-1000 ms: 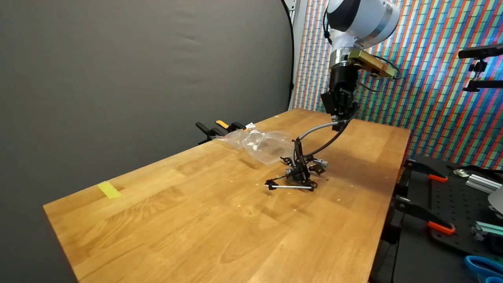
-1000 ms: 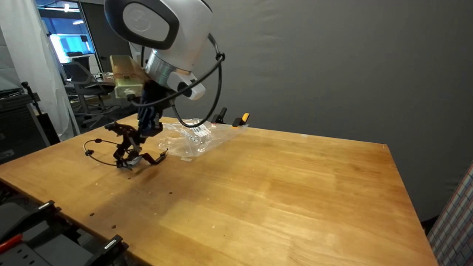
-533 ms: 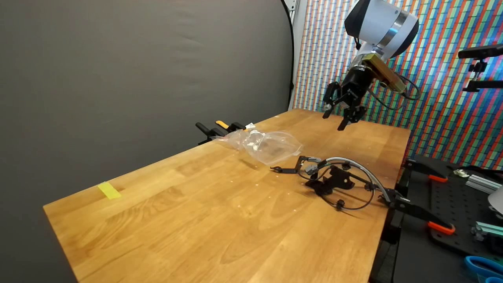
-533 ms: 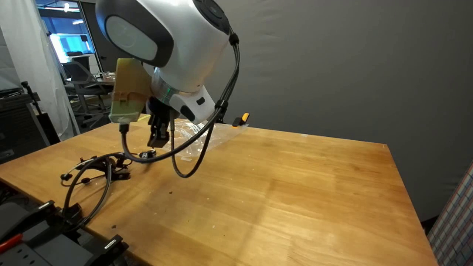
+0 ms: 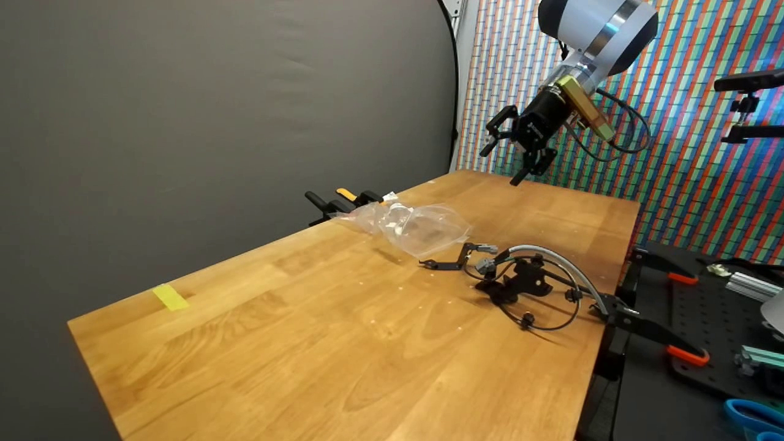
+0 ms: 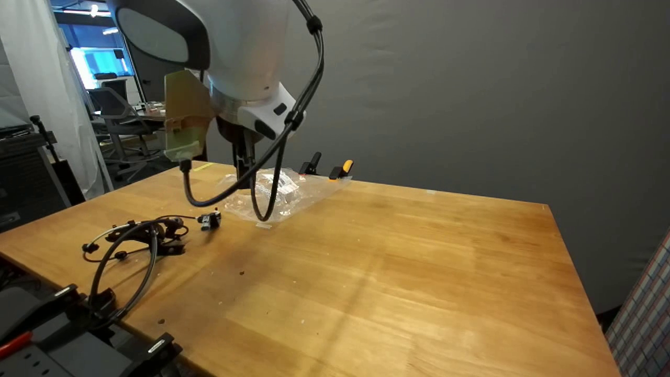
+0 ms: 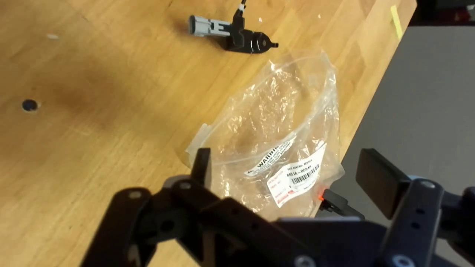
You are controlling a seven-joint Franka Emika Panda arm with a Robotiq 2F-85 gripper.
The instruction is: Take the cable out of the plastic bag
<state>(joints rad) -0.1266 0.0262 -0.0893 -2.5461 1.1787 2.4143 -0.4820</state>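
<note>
The black and grey cable [image 5: 520, 283] lies coiled on the table outside the bag, with its black brackets and clips; one end reaches the table edge. It also lies loose as the cable [image 6: 149, 230] in an exterior view. Part of it, a grey connector on a black bracket, shows as the cable end [image 7: 243, 40] at the top of the wrist view. The clear plastic bag [image 5: 432, 228] lies flat and crumpled, with white labels, at the far edge. My gripper [image 5: 501, 166] hangs in the air above the table, jaws wide apart, nothing between them. The bag appears below and beyond its fingers [image 7: 202, 165].
Clamps [image 5: 361, 197] grip the table edge by the bag, touching it in the wrist view. More clamps [image 5: 661, 334] with orange tips sit on the opposite edge beside the cable end. A yellow tape strip [image 5: 171, 296] marks a table edge.
A second ago the gripper held the cable up. It has let go, opened, then risen and tilted away. The cable has dropped onto the table; the bag has stayed in place.
</note>
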